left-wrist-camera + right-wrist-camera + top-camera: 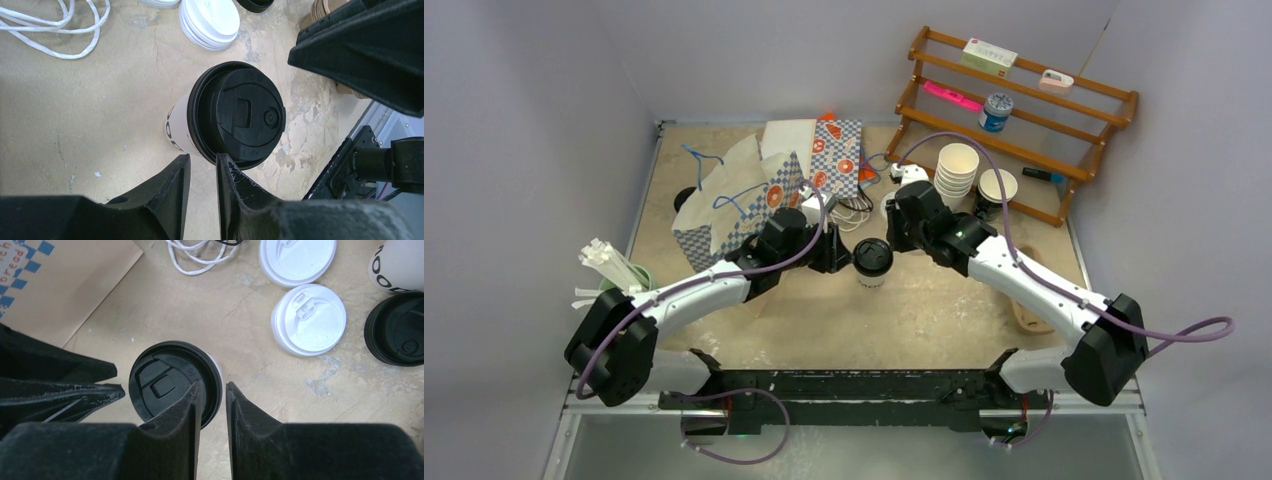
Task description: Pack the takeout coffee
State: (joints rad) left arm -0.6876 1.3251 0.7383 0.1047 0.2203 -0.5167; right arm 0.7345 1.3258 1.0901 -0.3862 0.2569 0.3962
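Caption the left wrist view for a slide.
Left hand, nearly closed, beside a pale paper cup with round black plastic sip lid on the tan table.

Even, soft overhead light; faint shadows; wrist views blur the near fingers.

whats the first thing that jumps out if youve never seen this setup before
The black-lidded coffee cup standing alone mid-table, with the left gripper and right gripper closing in on it from either side. Behind it to the left are checkered paper bags, and at the back right a wooden rack with a stack of lidless white cups in front.
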